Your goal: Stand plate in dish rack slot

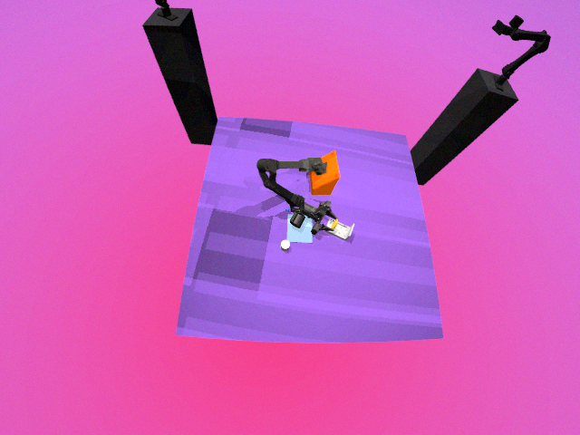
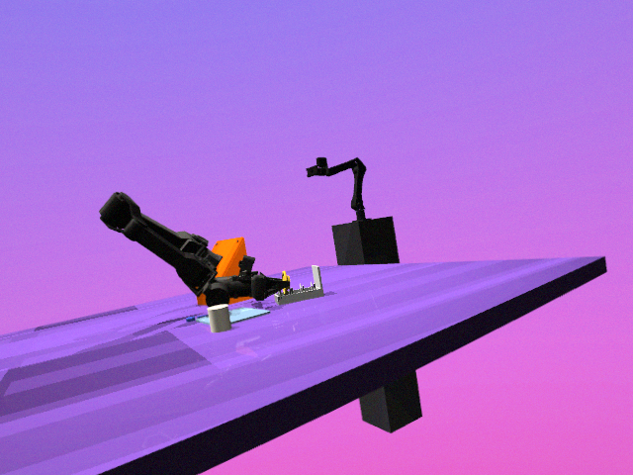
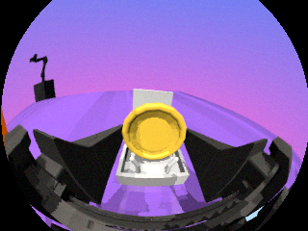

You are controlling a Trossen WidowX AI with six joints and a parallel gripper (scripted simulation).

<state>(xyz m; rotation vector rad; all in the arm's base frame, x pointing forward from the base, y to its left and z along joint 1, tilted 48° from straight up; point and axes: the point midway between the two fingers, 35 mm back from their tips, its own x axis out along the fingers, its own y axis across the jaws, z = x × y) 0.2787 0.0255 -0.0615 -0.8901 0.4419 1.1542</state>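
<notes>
nearest in the exterior view, a short white cylinder (image 2: 219, 318) is seen standing on the purple table (image 2: 460, 301), just in front of a pale blue mat (image 2: 245, 314) that lies flat on the surface. behind the mat the black arm (image 2: 168, 245) is stretched low and nearly level, and its gripper (image 2: 280, 284) is clenched on the yellow plate (image 2: 285, 280), which is held on edge at the near end of the grey dish rack (image 2: 302, 292). in the wrist view the plate (image 3: 154, 131) is seen face-on and upright between the two dark fingers, its lower rim over the near end of the rack (image 3: 154, 169); whether it touches the rails cannot be told. the rack's tall end wall (image 2: 316, 277) stands at the far end. an orange block (image 2: 229, 257) is seen behind the arm. beyond the table, a black pillar (image 2: 365, 239) carrying a small camera arm (image 2: 337, 168) is seen.
</notes>
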